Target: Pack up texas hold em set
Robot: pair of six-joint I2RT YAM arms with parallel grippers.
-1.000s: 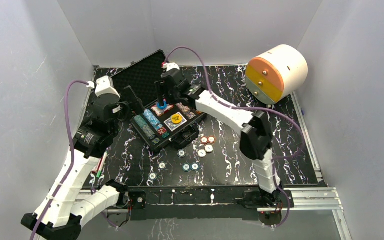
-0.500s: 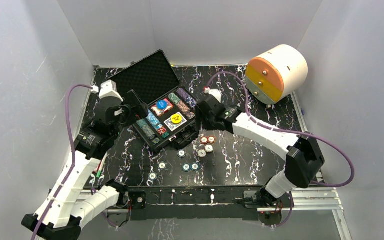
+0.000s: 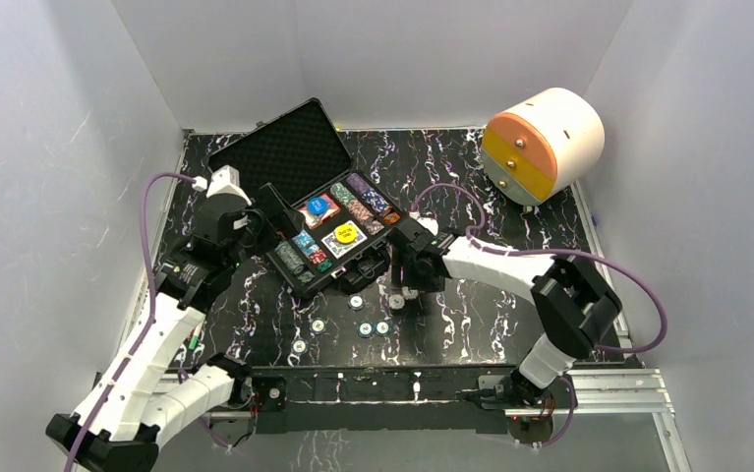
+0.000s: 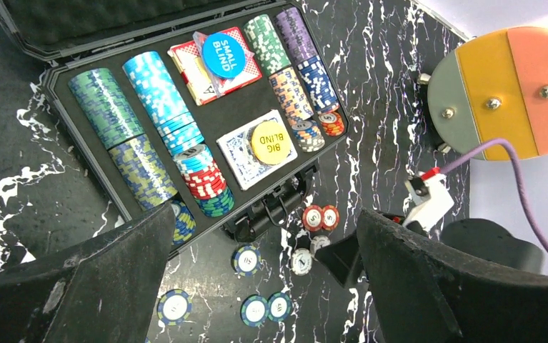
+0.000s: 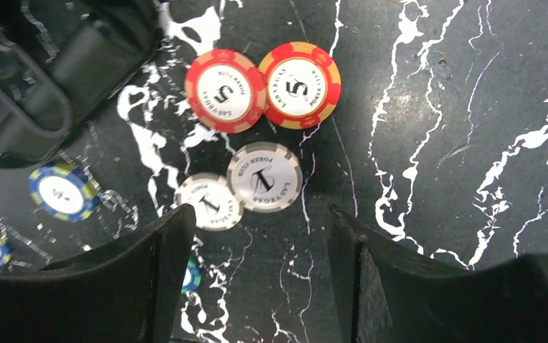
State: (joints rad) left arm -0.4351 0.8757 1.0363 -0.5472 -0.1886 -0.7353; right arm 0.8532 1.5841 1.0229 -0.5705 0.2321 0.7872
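Observation:
The black case [image 3: 299,267] lies open, lid [image 3: 284,147] back, with rows of poker chips [image 4: 153,93] in its foam. A blue button [image 4: 226,53] rests on the red deck and a yellow button [image 4: 269,141] on the blue deck. Several loose chips lie in front of the case. My right gripper [image 5: 256,218] is open low over the table, two white chips [image 5: 264,176] just ahead of its fingertips and two red chips [image 5: 225,90] beyond. My left gripper [image 4: 263,214] hovers open above the case's near left corner, holding nothing.
A big white cylinder with orange and yellow drawers [image 3: 542,143] lies on its side at the back right. The case handle [image 5: 35,93] juts toward the loose chips. Blue-rimmed chips [image 4: 246,259] are scattered left of the right gripper [image 3: 399,280]. White walls enclose the table.
My right gripper left the blue button on the red deck, pulled out of the case and dropped to the loose chips in front. The left gripper edged toward the case.

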